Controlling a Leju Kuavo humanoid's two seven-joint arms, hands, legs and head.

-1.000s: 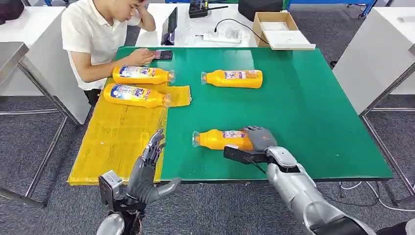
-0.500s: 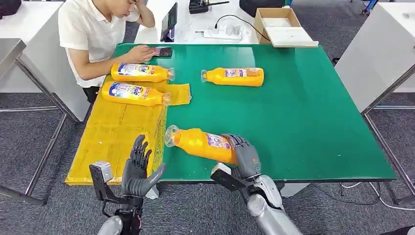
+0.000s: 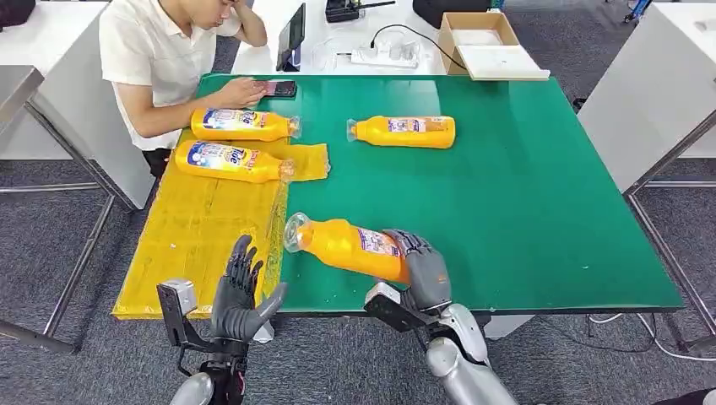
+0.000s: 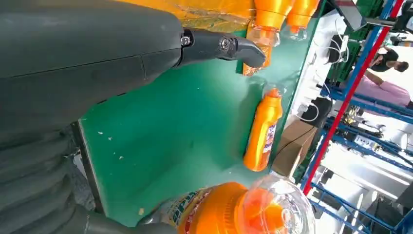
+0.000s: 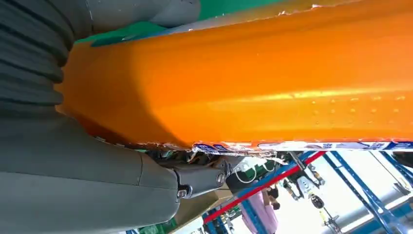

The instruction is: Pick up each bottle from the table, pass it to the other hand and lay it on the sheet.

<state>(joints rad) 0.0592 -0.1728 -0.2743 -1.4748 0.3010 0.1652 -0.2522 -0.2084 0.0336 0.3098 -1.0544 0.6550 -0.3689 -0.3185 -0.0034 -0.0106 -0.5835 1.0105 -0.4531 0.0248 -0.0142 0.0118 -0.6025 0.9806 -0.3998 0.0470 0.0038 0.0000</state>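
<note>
Your right hand (image 3: 420, 272) grips the orange plastic bottle (image 3: 346, 245), cap toward your open-fingered left hand (image 3: 239, 294), ready for handover.

Glossy plastic bottle (image 3: 350, 247), crinkled sheet (image 3: 203, 228)

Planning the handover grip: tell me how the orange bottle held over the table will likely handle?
The orange bottle, gripped by the right hand at its base, looks rigid. Its glossy sides may prove slippery. Held at one end with the cap jutting out, it could sag or pivot.
</note>
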